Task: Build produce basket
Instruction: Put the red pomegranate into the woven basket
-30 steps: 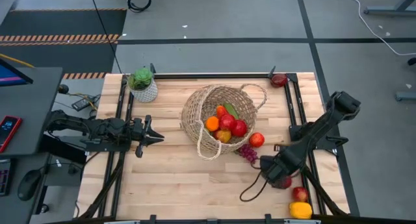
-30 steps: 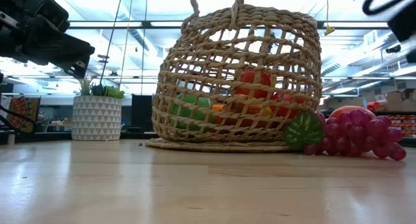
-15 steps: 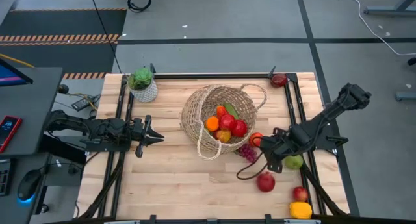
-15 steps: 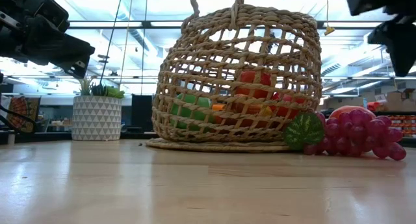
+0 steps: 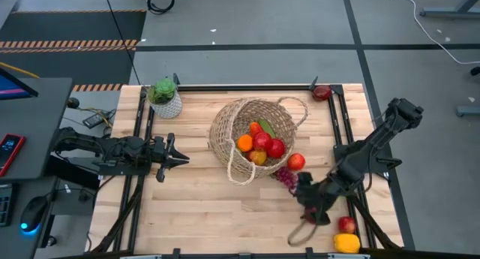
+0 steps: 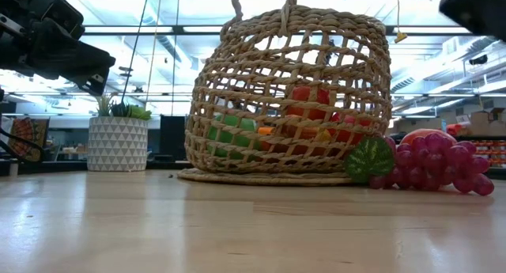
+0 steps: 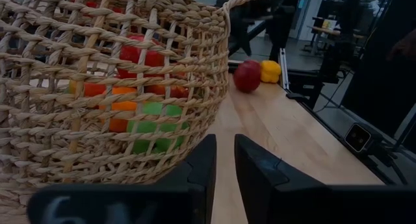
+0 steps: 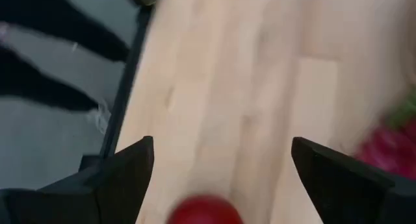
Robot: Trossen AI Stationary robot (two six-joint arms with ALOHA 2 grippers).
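Observation:
The woven basket (image 5: 255,135) stands on its base mid-table and holds several pieces of produce: red apples, an orange and green pieces. Purple grapes (image 5: 285,176) and a red apple (image 5: 296,161) lie just to its right. My right gripper (image 8: 221,178) hangs open over another red apple (image 8: 205,211) near the table's front right, one finger on either side and above it. Whether it touches the apple does not show. My left gripper (image 7: 224,178) is shut, level, left of the basket (image 7: 110,87).
A white pot with a green plant (image 5: 165,97) stands at the far left. A red apple (image 5: 346,224) and a yellow pepper (image 5: 346,242) lie at the near right corner, and a red fruit (image 5: 321,92) at the far right corner. Bare wood lies near the front left.
My right gripper swung up and toward the basket, leaving a red apple lying on the table near the front. It then came back toward the near edge and now hangs over that apple, tipped downward.

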